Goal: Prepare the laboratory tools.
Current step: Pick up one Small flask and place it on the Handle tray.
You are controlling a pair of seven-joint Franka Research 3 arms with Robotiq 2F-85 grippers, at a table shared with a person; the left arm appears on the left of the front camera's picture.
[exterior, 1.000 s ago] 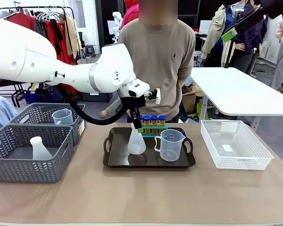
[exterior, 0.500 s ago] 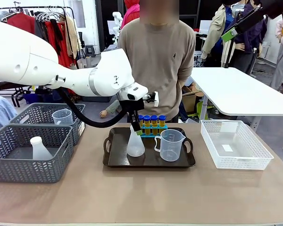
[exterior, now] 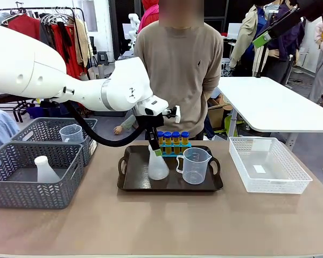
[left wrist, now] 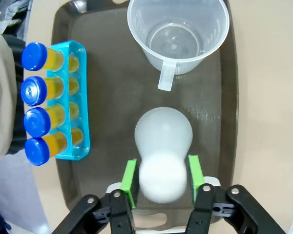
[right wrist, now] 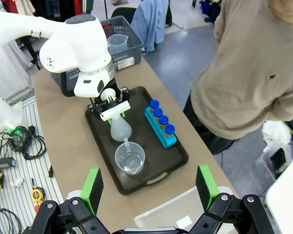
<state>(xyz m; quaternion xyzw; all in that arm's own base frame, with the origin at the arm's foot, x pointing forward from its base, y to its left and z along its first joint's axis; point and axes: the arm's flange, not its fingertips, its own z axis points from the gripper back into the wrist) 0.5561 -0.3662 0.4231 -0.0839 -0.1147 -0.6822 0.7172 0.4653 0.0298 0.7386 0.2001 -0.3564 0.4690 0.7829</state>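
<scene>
Landmark: dark tray (exterior: 134, 185), mid-table, w/ a handle at each end.

Person in tan sweater (exterior: 180, 59) stands right behind tray, at far edge of table.

Two grey baskets well left of tray: nearer basket (exterior: 21, 191) holds a 2nd white flask (exterior: 44, 169); farther basket (exterior: 48, 131) holds a 2nd clear jug (exterior: 71, 133). White mesh basket (exterior: 266, 166) just right of tray.

Left arm reaches in from left, over tray's left half. Left gripper (left wrist: 161, 183) has its green pads (left wrist: 129, 178) closed onto neck of translucent white conical flask (exterior: 158, 167), one pad each side, touching. In front view flask leans slightly, base at or just above tray floor; can't tell if it rests or is lifted.

Clear measuring jug (exterior: 195, 165) stands upright on tray's right half, just right of flask, handle toward flask, not touching.

Blue rack (exterior: 175, 148) sits along tray's back edge, holding four amber-yellow tubes w/ blue caps (exterior: 171, 137), upright in a row.

Right gripper (right wrist: 149, 187) hangs high above table, near-right of tray, pads spread wide apart, nothing between them.
</scene>
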